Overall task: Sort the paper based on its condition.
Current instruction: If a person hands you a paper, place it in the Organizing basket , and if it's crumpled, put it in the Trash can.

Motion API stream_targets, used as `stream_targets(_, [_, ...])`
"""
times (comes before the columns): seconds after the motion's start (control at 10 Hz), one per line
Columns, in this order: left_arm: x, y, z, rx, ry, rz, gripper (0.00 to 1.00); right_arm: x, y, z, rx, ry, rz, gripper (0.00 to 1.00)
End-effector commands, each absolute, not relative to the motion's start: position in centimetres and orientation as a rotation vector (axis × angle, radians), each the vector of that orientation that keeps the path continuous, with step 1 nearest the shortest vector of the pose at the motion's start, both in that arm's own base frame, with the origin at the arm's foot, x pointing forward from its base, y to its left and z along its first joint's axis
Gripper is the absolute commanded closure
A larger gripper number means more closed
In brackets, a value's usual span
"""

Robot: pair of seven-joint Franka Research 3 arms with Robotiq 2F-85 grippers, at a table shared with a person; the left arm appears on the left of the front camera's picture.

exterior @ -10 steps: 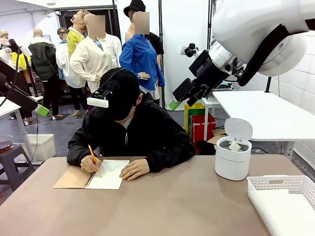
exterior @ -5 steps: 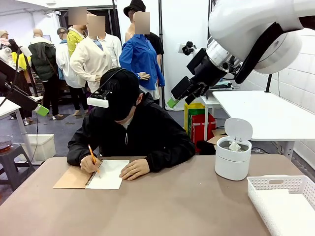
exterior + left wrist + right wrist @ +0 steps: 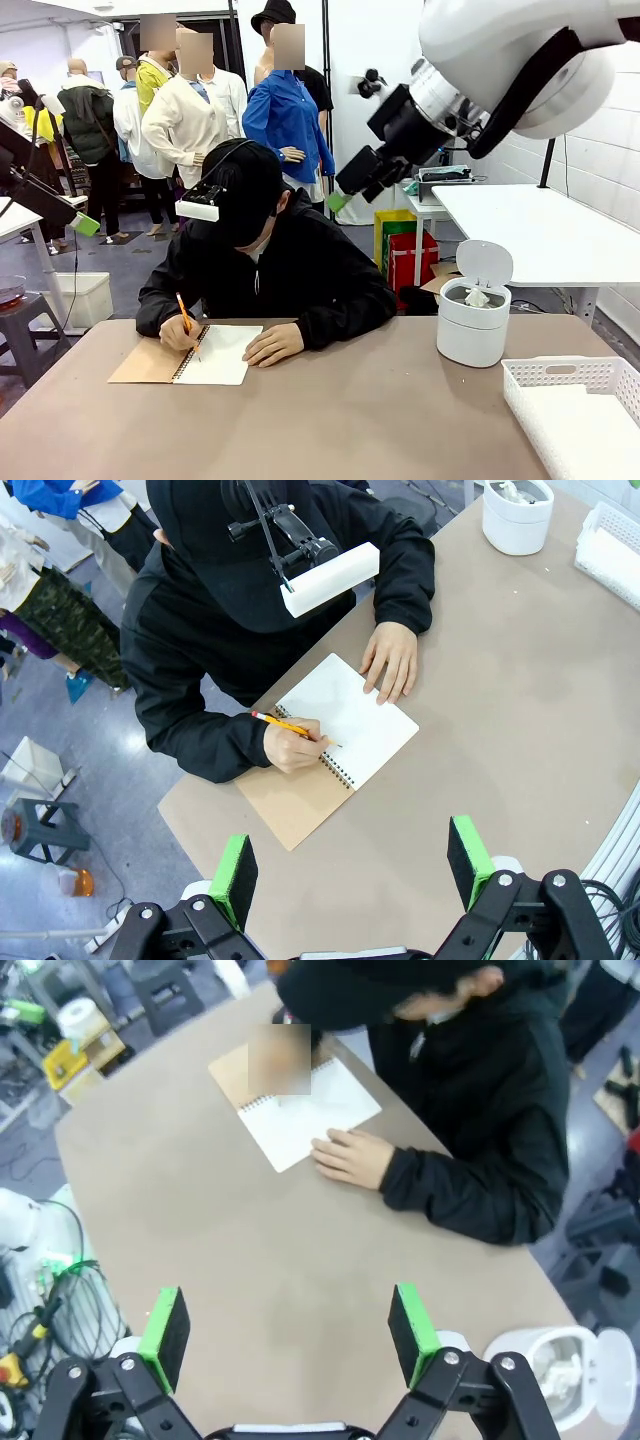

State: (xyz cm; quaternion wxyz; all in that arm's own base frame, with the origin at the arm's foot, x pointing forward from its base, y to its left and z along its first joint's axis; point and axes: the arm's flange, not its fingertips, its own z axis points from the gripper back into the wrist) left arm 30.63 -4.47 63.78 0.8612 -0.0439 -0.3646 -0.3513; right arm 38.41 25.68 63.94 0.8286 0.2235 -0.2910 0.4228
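I'm holding both grippers high, left fingers (image 3: 240,878) spread, right fingers (image 3: 412,1332) spread, person's hand (image 3: 292,744) writing on paper (image 3: 345,720) far beneath them on tabletop (image 3: 520,710).

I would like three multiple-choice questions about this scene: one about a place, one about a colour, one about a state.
1. Where does the open spiral notebook lie on the table?
A. inside the basket
B. in front of the person, under the person's hands
C. beside the bin

2. What colour is the pencil that the person holds?
A. orange
B. blue
C. black

3. In what state is the lid of the small white bin?
A. shut
B. taken off and lying on the table
C. flipped up

Answers:
1. B: in the front view the writing hand and the other hand rest on its page.
2. A: the left wrist view shows an orange shaft.
3. C: the lid stands upright behind the opening, and crumpled white paper shows inside.
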Motion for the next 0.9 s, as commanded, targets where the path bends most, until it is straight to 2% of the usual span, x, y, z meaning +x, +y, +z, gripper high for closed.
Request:
stream_targets(0.0, [30.6,-4.4,63.8,-0.093,-0.764,-0.735,0.0,38.3,27.8,64.7,0.501,-0.676,1.027,0.0])
stream_targets(0.4, [30.6,-4.4,63.8,-0.093,-0.764,-0.735,0.0,36.8,29.5,64.5,0.392,-0.737,1.164,0.0])
stream_targets(0.8, [30.6,-4.4,63.8,-0.093,-0.764,-0.735,0.0,36.4,30.3,64.0,0.415,-0.665,1.184,0.0])
